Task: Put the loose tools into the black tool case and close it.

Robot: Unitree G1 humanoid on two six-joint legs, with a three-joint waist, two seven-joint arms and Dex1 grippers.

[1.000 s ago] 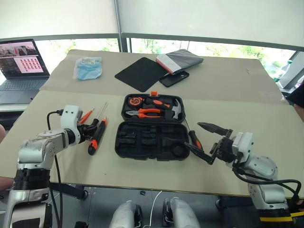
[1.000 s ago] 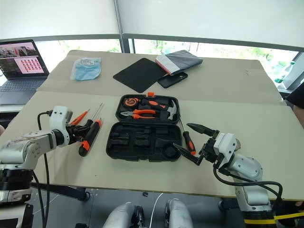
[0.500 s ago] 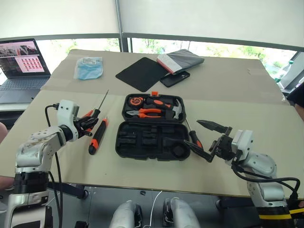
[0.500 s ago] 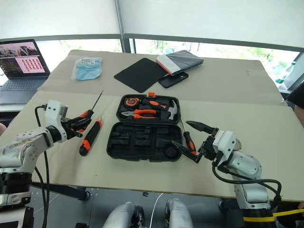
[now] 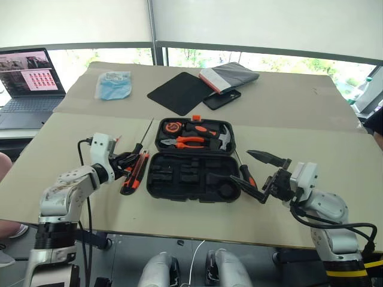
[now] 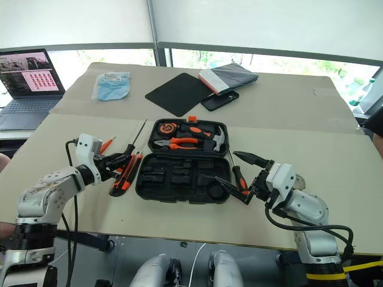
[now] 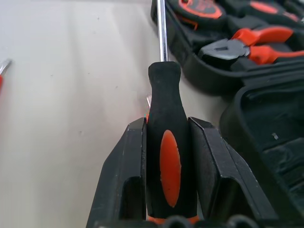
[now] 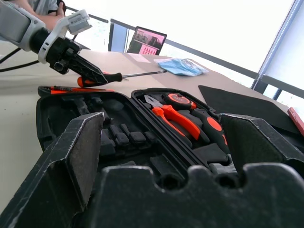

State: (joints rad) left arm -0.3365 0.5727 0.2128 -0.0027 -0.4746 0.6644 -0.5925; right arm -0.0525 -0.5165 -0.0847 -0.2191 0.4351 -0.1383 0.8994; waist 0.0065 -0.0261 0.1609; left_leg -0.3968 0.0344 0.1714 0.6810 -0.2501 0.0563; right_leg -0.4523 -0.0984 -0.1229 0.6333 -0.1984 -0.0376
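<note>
The black tool case [image 5: 160, 181] lies open mid-table, with pliers, a hammer and a tape measure in its far half and empty slots in its near half. My left gripper [image 7: 167, 126] is shut on a black-and-orange screwdriver [image 7: 164, 90]. It holds the tool just left of the case, shaft [image 5: 146, 130] pointing away along the case's left side. The utility knife [image 5: 130, 177] lies on the table beneath it, and the orange tester screwdriver [image 6: 106, 144] lies further left. Another screwdriver [image 5: 245, 172] rests right of the case. My right gripper [image 5: 242, 168] hovers open over that screwdriver.
At the back lie a flat black mat [image 5: 179, 92], a black phone [image 5: 221, 98], a grey folder [image 5: 230, 75] and a blue packet [image 5: 114, 85]. A laptop [image 5: 25, 75] stands at the far left. The table's front edge runs just below both grippers.
My left gripper has raised the screwdriver off the table and carried it right toward the case, swinging its shaft more upright. The right gripper has stayed put and open.
</note>
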